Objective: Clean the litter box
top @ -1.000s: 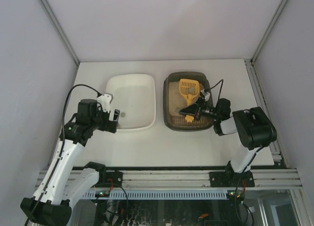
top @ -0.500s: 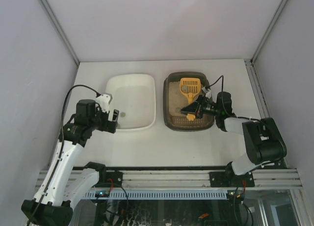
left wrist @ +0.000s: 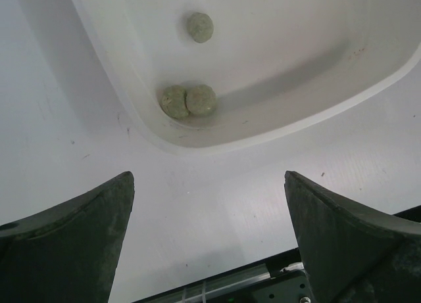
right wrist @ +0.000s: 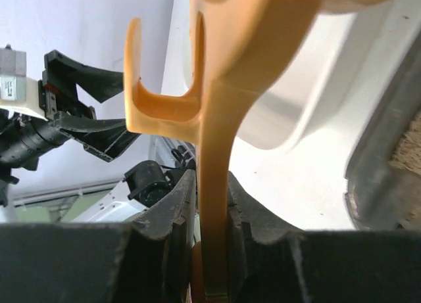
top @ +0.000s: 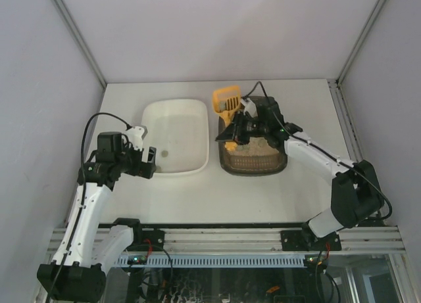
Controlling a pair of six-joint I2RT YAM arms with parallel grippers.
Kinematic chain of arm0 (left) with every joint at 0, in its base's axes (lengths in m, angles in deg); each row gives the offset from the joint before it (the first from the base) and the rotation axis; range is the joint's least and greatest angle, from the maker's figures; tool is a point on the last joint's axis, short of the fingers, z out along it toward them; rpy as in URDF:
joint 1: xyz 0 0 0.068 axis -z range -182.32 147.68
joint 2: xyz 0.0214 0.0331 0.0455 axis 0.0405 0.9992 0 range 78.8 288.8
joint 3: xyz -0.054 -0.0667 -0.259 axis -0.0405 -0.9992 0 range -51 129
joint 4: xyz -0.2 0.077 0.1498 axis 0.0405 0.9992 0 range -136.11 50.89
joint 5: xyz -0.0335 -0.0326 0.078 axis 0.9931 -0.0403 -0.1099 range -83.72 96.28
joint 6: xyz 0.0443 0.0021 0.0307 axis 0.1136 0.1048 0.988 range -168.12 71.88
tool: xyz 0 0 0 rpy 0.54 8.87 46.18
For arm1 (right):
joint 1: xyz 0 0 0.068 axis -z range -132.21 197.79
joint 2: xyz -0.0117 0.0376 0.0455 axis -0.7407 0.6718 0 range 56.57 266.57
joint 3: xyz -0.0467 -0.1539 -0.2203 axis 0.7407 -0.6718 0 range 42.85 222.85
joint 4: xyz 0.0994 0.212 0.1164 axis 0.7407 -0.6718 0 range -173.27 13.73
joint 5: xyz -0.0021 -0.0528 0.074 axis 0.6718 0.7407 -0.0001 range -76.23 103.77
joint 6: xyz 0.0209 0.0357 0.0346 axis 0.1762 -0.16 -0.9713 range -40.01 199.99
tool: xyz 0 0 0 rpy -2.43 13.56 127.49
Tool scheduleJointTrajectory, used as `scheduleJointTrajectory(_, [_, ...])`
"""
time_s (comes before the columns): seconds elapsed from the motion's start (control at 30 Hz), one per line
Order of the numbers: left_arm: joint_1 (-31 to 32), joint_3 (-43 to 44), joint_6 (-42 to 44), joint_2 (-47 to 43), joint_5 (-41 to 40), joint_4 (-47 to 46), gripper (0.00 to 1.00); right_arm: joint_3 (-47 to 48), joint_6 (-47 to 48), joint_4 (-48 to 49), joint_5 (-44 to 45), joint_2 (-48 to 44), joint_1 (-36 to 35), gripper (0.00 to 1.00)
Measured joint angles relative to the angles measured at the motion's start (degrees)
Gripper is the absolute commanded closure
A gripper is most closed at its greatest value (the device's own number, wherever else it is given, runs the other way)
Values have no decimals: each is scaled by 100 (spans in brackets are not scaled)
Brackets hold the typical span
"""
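Our right gripper (top: pixel 237 130) clamps the yellow plastic scoop (top: pixel 225 98) — above the dark translucent litter box (top: pixel 254 167). Our left gripper (top: pixel 150 162) gapes beside the white plastic tub (top: pixel 172 105).

Scoop (top: pixel 227 99) orange-yel; tub (top: pixel 176 129) white; litter box (top: pixel 253 169) dk grey-brown; litter (top: pixel 255 147) beige.

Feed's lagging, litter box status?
Right gripper shut on yellow scoop, over far-left corner of litter box. Left gripper open beside white tub, three clumps inside. Nothing between scoop and tub.
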Motion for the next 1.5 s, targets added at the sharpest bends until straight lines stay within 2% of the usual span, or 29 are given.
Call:
scheduleJointTrajectory(0.13, [-72,0,42,122,105,52,0,1410,616,-1521,802,260,-667,100])
scheduleJointTrajectory(0.3, [-181,0,46,162,177,72,0,3016,1322,-3200,1937,1217,-1414,100])
scheduleJointTrajectory(0.43, [-304,0,46,205,188,72,0,4540,1810,-4708,3322,2413,-2127,100])
scheduleJointTrajectory(0.57, [-450,0,46,223,190,72,0,6492,2190,-6146,4881,3801,-2903,100])
scheduleJointTrajectory(0.7, [-522,0,46,223,195,74,0,7722,2435,-7082,6050,4675,-3370,100])
scheduleJointTrajectory(0.83, [-542,0,50,229,212,74,0,7827,2544,-7661,6763,4784,-3591,100])
scheduleJointTrajectory(0.97, [-544,0,55,236,216,74,0,7753,2579,-7849,7132,4765,-3547,100])
scheduleJointTrajectory(1.5, [-544,0,55,229,219,72,0,7451,2763,-7715,7145,4553,-3515,100])
